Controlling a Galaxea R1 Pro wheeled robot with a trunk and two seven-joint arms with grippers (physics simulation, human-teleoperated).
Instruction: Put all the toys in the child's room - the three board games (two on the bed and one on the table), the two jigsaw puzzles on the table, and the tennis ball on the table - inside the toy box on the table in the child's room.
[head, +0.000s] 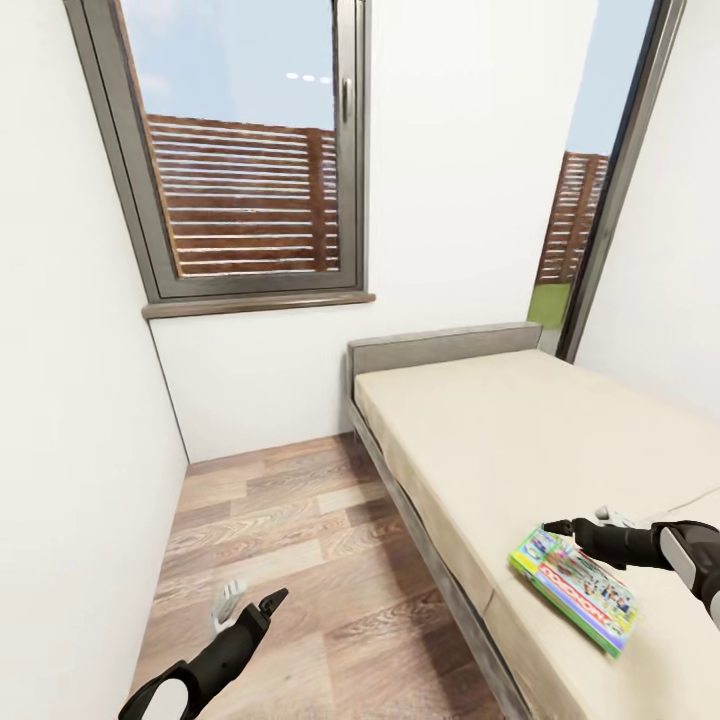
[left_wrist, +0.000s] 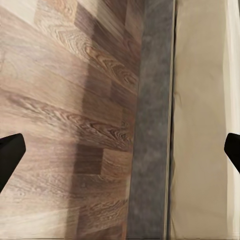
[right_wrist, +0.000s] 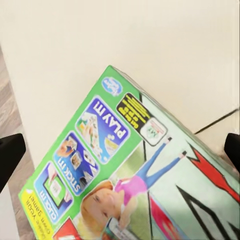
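Pickup step: my right claw (head: 585, 522) hangs spread wide over the green game (head: 575, 588) on the bed (head: 520, 430); next I lower and clamp. Left claw (head: 252, 602) gapes idle.

White walls (head: 70, 400) close in a narrow room. A grey-framed window (head: 240, 150) with a brown sill shows a slatted wooden fence (head: 240, 200) and blue sky; a second tall window (head: 590, 200) stands at the right. Wood-plank floor (head: 290, 560) runs beside a bed (head: 520, 440) with a beige mattress, grey frame and grey headboard (head: 440, 348). Daylight is bright and even.
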